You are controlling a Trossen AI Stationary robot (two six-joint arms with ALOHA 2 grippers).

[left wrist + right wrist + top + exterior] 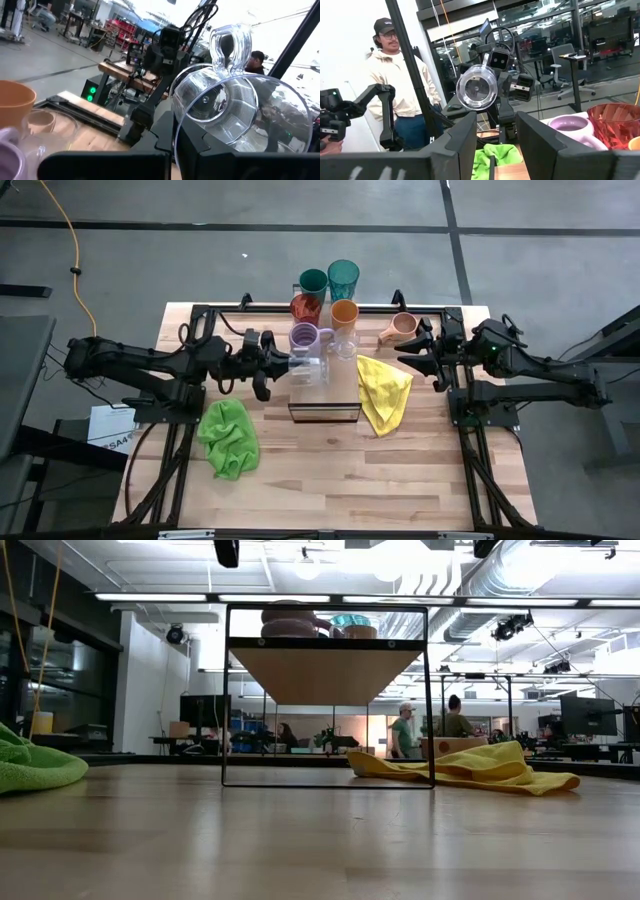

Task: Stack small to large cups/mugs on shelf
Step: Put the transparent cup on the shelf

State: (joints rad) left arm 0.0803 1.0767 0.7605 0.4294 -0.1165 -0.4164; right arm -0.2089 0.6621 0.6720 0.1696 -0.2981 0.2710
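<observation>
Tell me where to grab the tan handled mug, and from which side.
Probably by its rim wall, coming from the right with the right gripper: the tan mug stands upright, mouth open, and its handle juts left toward the shelf.

On the shelf (325, 643), the low view catches only the tops of the cups (290, 622) over the plank edge; their bodies are hidden behind it. Left of the shelf the green cloth (30, 765) runs off the frame edge. Left wrist view: the clear handled glass (235, 107) is in view, with the fingertips that hold it showing at its rim; the orange cup (15, 107) beside it is clipped. People behind the shelf are small but can be made out.
</observation>
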